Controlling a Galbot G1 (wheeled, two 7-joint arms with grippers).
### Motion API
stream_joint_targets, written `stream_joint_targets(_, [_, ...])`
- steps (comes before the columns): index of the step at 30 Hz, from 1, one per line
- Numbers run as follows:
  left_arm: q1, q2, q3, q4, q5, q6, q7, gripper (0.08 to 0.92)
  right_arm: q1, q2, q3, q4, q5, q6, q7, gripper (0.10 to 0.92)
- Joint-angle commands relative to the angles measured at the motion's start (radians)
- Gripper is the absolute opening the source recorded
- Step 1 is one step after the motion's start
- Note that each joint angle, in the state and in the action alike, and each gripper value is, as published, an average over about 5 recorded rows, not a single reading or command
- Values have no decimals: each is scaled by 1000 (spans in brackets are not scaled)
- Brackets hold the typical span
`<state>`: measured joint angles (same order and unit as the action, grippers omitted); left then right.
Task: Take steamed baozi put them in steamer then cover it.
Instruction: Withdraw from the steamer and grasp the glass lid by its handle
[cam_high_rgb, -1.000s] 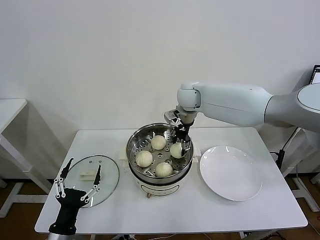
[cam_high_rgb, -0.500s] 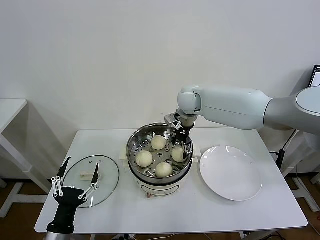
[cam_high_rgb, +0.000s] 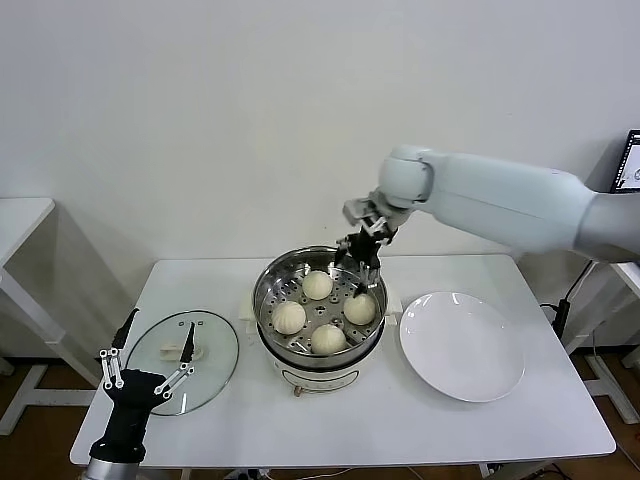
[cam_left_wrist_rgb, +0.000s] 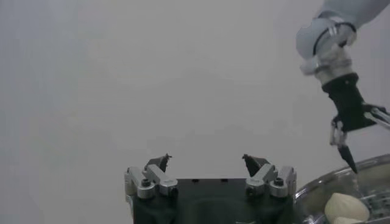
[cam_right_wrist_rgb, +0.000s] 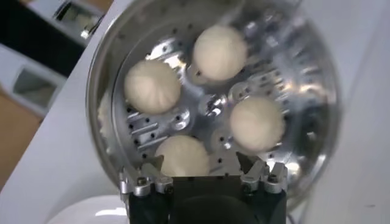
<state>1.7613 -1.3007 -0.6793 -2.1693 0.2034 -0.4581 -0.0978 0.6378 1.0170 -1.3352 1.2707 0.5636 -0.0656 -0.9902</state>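
Several cream-white baozi (cam_high_rgb: 317, 284) (cam_high_rgb: 289, 317) (cam_high_rgb: 328, 339) (cam_high_rgb: 359, 308) lie on the perforated tray of the steel steamer (cam_high_rgb: 268, 281) at the table's middle. In the right wrist view they show beyond the jaws (cam_right_wrist_rgb: 219, 52) (cam_right_wrist_rgb: 152, 86) (cam_right_wrist_rgb: 256, 123) (cam_right_wrist_rgb: 183, 157). My right gripper (cam_high_rgb: 364, 262) is open and empty, raised above the steamer's far right rim. The glass cover (cam_high_rgb: 215, 368) with its cream handle (cam_high_rgb: 188, 351) lies flat on the table at the left. My left gripper (cam_high_rgb: 148, 357) is open and empty, over the cover's near edge.
An empty white plate (cam_high_rgb: 462, 345) lies right of the steamer. The steamer stands on a white base (cam_high_rgb: 318, 379). The table's front edge runs close behind my left gripper. A white wall stands behind the table.
My right gripper has let go of the fourth baozi in the steamer and risen up and back, now open above the rim. My left gripper has barely moved.
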Motion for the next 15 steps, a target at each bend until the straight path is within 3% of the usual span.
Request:
stream_joint_targets(1, [-27, 7, 3, 10, 185, 69, -96, 823, -252, -303, 311, 132, 130, 336, 891, 823])
stream_joint_targets(6, [-42, 6, 7, 22, 314, 192, -186, 823, -588, -358, 665, 199, 162, 419, 1161, 823])
stream_joint_targets(11, [-40, 11, 15, 41, 410, 251, -231, 823, -966, -383, 1026, 248, 156, 403, 1214, 823])
stream_joint_targets(15, [-47, 24, -3, 87, 490, 247, -215, 823, -1228, -351, 1266, 248, 100, 388, 1215, 823])
